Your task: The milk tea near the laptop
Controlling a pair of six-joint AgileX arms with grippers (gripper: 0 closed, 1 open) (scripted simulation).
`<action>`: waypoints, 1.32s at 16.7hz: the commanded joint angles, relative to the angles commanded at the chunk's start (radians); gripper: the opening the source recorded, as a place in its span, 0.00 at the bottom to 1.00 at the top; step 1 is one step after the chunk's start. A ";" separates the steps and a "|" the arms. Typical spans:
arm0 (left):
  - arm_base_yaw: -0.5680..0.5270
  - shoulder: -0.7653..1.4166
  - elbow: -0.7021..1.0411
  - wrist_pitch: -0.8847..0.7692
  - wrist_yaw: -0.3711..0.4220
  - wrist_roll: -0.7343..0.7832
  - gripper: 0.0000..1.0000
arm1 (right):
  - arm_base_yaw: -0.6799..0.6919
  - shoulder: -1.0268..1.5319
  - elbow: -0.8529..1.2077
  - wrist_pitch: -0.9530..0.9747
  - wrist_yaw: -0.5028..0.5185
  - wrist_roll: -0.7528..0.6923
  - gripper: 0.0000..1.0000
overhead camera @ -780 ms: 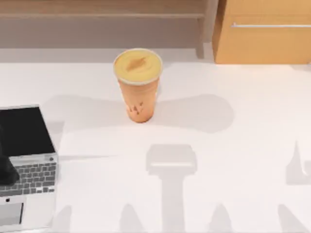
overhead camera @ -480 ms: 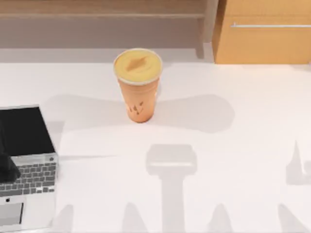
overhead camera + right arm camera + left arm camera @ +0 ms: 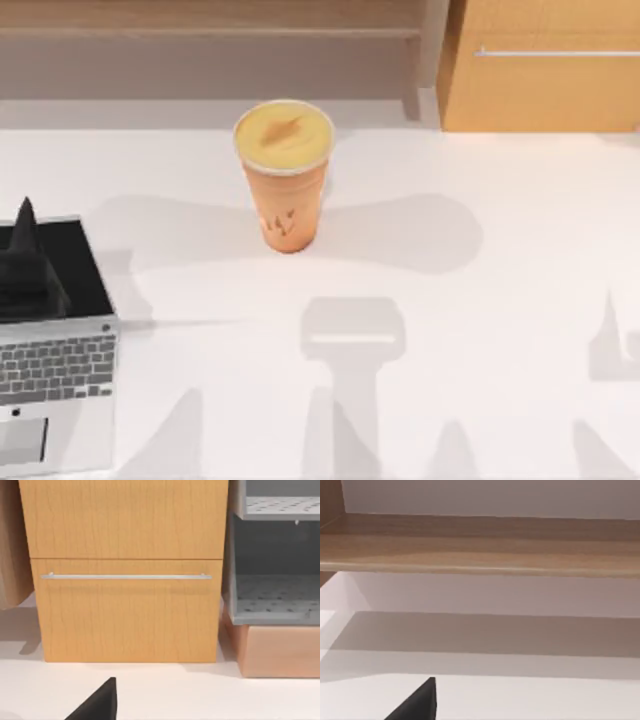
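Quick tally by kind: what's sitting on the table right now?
Cups: 1, the milk tea, upright at the table's far middle.
Laptops: 1, the laptop, open at the left edge, with the left pincer above its screen.
Total: 2

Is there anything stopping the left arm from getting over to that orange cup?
Probably not. The left gripper sits above the laptop at the table's left, and only bare table lies between it and the milk tea, which stands upright and alone.
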 joint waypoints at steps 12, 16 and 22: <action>-0.271 0.606 0.169 0.397 -0.255 -0.035 1.00 | 0.000 0.000 0.000 0.000 0.000 0.000 1.00; -0.362 0.811 0.223 0.527 -0.340 -0.043 1.00 | 0.000 0.000 0.000 0.000 0.000 0.000 1.00; -0.498 1.114 0.309 0.727 -0.467 -0.062 1.00 | 0.000 0.000 0.000 0.000 0.000 0.000 1.00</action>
